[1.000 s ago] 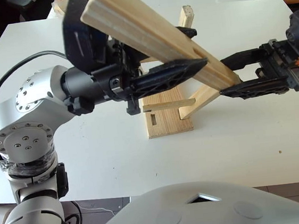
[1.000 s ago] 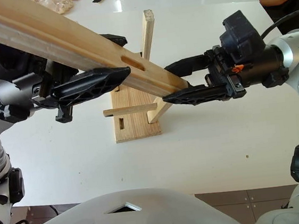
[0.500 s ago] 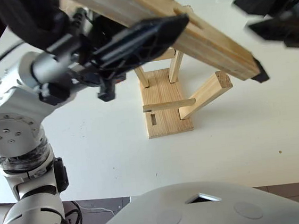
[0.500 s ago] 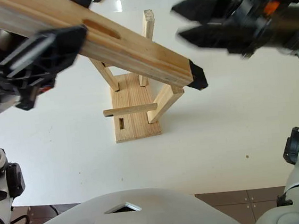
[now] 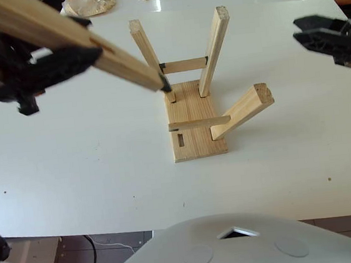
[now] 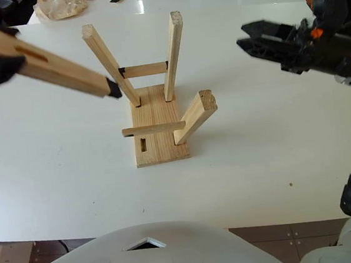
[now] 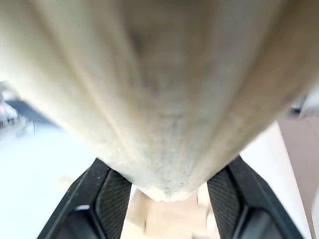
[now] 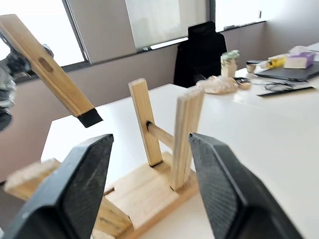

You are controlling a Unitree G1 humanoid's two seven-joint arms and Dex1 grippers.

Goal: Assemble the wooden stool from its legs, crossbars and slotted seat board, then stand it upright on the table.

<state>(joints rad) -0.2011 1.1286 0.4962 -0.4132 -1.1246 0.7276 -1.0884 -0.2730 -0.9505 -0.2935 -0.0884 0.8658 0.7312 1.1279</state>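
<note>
Left pincer: the left pincer (image 5: 73, 51) pinches the loose leg (image 5: 111, 59), black ribbed pads pressed on either side of it, raised over the left of the tabletop (image 5: 91, 165).
Loose leg: pale, straight-grained wood of square section with an oval slot. Its black-capped end points at the far-left leg (image 5: 149, 56); whether the two touch cannot be told.
Right pincer: the right pincer (image 5: 306, 31) hangs with its fingers spread and nothing between them, far right, well apart from the stool parts.
Seat board: the seat board (image 5: 199, 145) lies flat at the tabletop's centre, a light rectangular plank with an open slot near its left edge.
Standing parts: the far-left leg and the far-right leg (image 5: 214, 49) stand upright, joined by the far crossbar (image 5: 184, 64).
Leaning parts: the tilted leg (image 5: 245, 108) slants rightward from the board's near right; the near crossbar (image 5: 190, 125) runs level leftward from it.
</note>
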